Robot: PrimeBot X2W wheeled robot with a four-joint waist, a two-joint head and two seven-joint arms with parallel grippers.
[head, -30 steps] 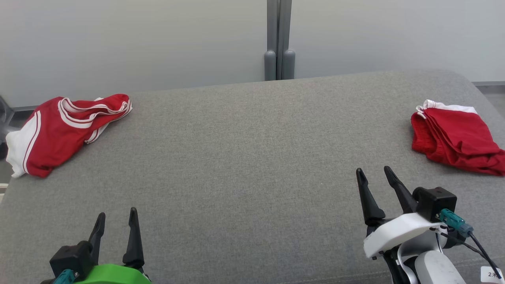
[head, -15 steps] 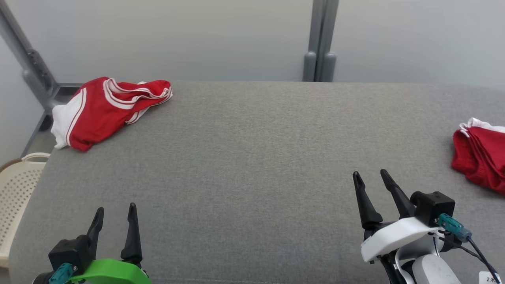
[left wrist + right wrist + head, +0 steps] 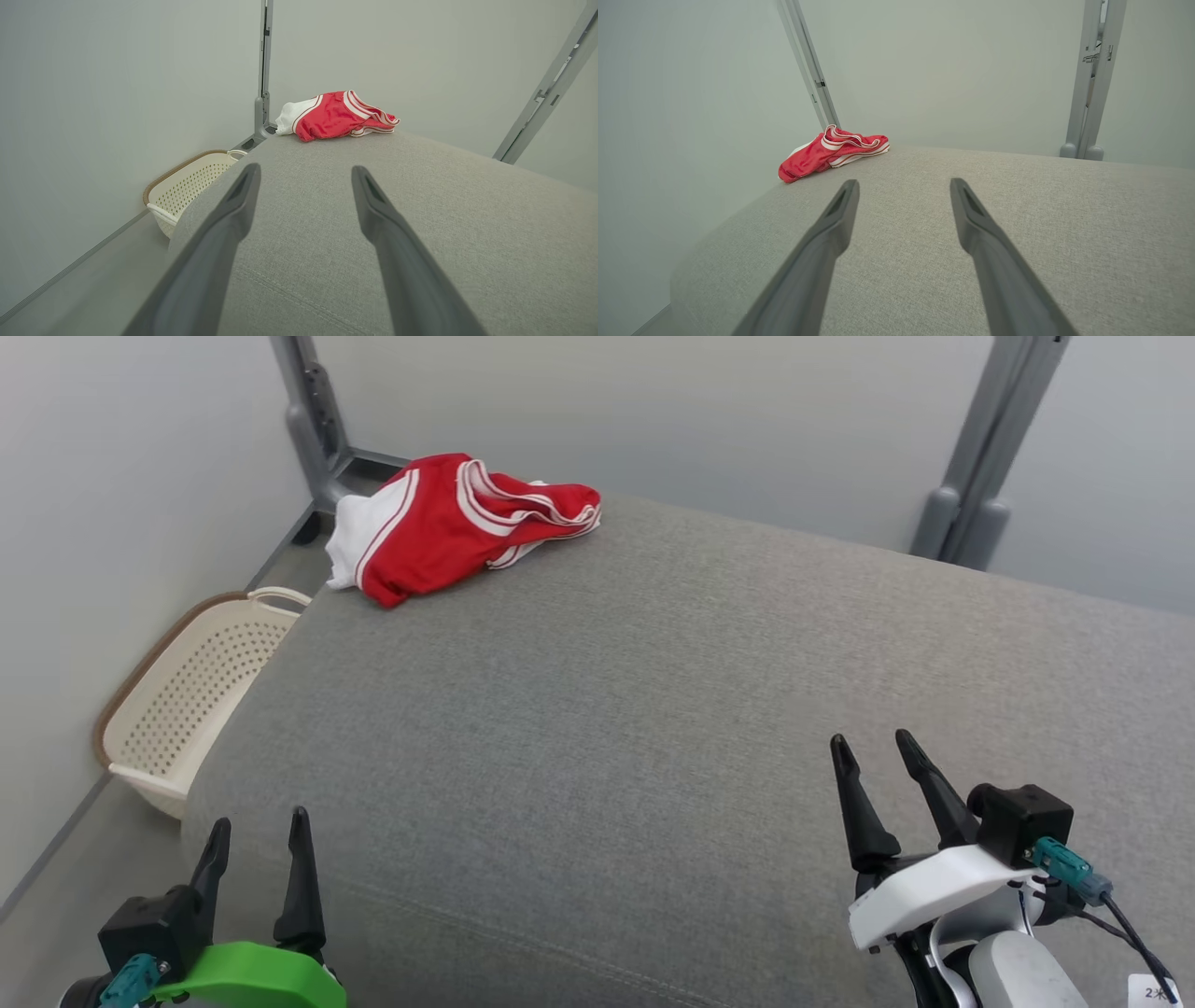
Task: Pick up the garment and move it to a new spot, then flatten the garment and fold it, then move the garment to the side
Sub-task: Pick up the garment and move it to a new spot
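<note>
Where it bunches, garment [image 3: 448, 527] hides its shape: red, white-striped, crumpled at cushion [image 3: 653, 709] corner. Left gripper [image 3: 260, 817], right gripper [image 3: 871, 737] both spread, empty.

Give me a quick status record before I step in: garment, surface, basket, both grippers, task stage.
garment: red with white trim, bunched at the surface's far left corner
surface: grey padded fabric
basket: cream, perforated, on the floor left of the surface
left gripper: jaws open, empty
right gripper: jaws open, empty
stage: garment not yet picked up
</note>
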